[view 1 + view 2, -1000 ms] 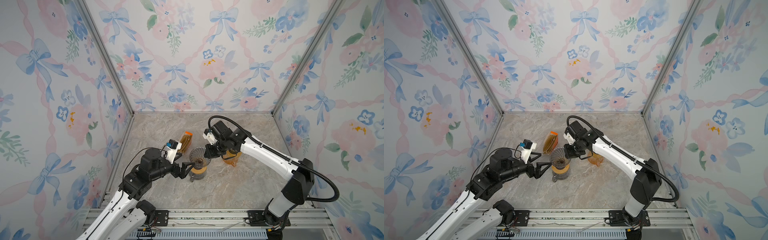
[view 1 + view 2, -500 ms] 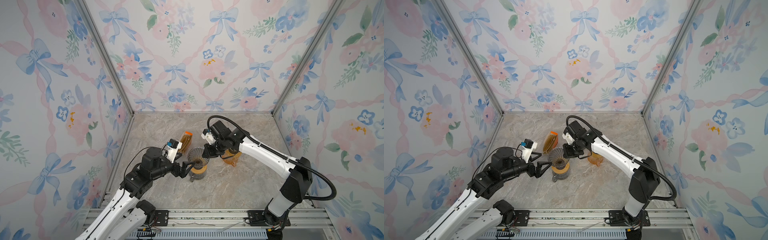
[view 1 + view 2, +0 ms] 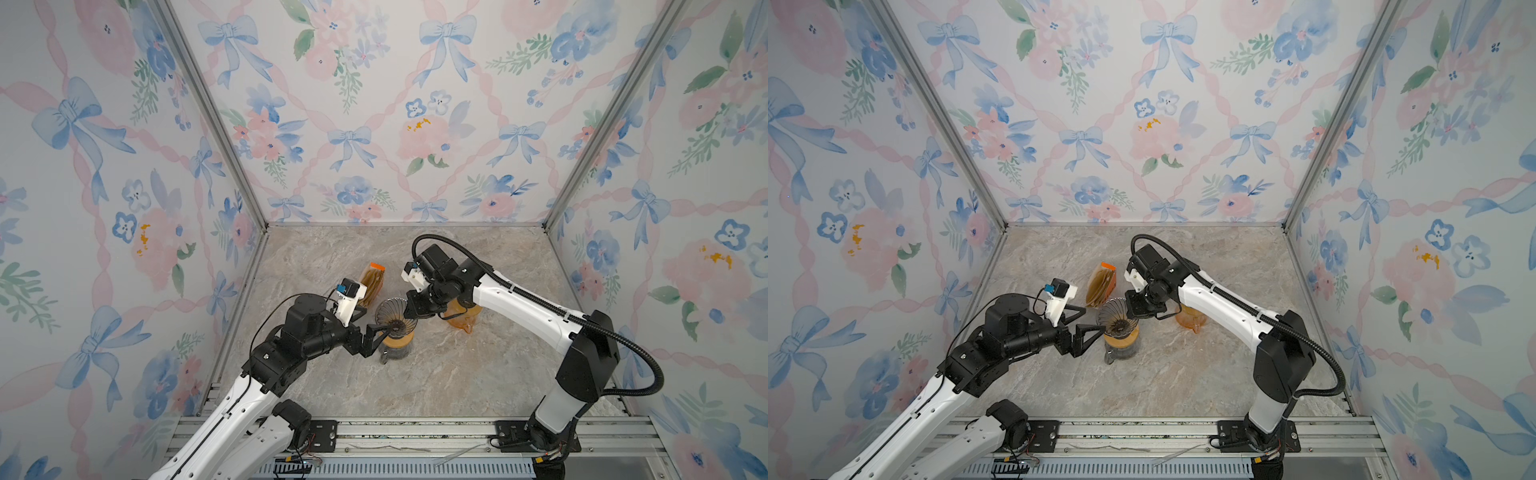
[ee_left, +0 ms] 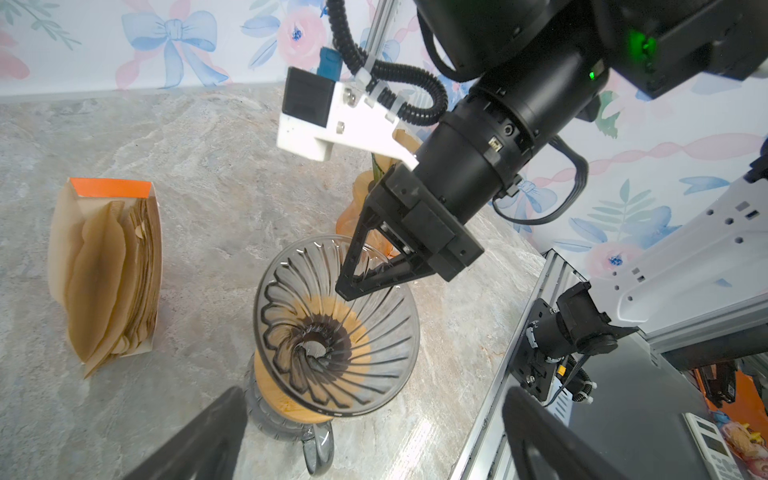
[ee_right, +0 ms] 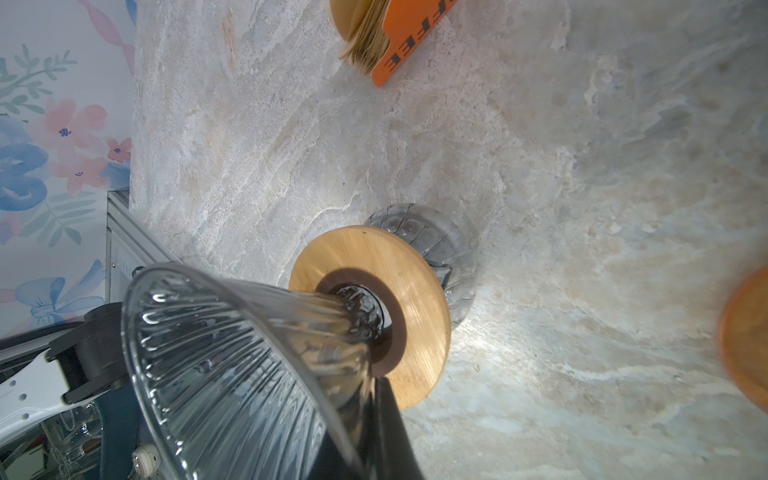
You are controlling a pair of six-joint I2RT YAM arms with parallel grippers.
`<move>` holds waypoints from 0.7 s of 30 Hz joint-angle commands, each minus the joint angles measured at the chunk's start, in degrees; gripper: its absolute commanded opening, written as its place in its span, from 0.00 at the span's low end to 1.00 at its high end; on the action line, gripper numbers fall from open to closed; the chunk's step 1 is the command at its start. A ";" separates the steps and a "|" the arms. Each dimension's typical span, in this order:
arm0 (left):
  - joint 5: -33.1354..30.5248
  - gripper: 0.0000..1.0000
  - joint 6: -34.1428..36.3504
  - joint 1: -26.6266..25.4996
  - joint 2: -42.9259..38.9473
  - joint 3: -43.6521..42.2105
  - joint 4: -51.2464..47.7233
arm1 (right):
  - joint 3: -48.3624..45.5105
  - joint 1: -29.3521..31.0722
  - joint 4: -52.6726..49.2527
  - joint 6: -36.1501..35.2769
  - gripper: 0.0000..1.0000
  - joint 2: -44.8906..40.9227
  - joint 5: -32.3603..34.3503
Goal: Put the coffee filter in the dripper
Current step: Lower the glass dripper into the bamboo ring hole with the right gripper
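At the rim of the glass dripper (image 4: 376, 357), on the side toward the robot's right, the right gripper (image 4: 348, 290) has its jaws pressed together, tips just over the edge. Whether the thin glass wall is nipped between them cannot be told. Opposite it, the left gripper (image 3: 1094, 321) is spread wide and holds nothing, both jaw tips well above the dripper's upper rim.

The dripper is upright, wide mouth up. Its narrow end goes down through a round wooden collar (image 5: 419, 291) seated on a glass carafe (image 5: 453, 245), so its long axis is vertical. Its spiral-ribbed cone shows only bare glass.

The coffee filters (image 4: 104, 282) are a stack of brown paper cones set on edge in an open pack (image 3: 372, 282). The pack lies on the table just behind the dripper on the left arm's side, apart from both grippers. Its long axis runs roughly front to back, with the orange strip (image 4: 110, 193) at the end nearer the rear wall.

A translucent orange vessel (image 3: 462, 320) sits near the dripper on the right, partly under the right arm.

The tabletop (image 3: 436, 374) is grey-beige with a marbled stone pattern. Walls (image 3: 374, 124) papered with blue bows, pink ribbons and flowers close it in on three sides. An aluminium rail (image 3: 415, 428) along the front carries both arm bases.
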 commanded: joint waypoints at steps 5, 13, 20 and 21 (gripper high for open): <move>1.49 0.98 -0.25 0.30 0.27 -0.68 1.30 | -1.73 -0.51 1.40 0.76 0.08 0.33 -1.30; 0.55 0.98 -0.60 0.33 0.41 -0.68 1.30 | -2.41 -0.55 1.89 0.70 0.08 0.64 -1.52; 0.46 0.98 -0.66 0.28 0.19 -0.68 1.31 | -3.02 -0.51 2.10 0.72 0.09 0.86 -1.76; 0.47 0.98 -0.61 0.30 0.17 -0.68 1.35 | -3.19 -0.52 2.19 0.78 0.09 0.80 -1.80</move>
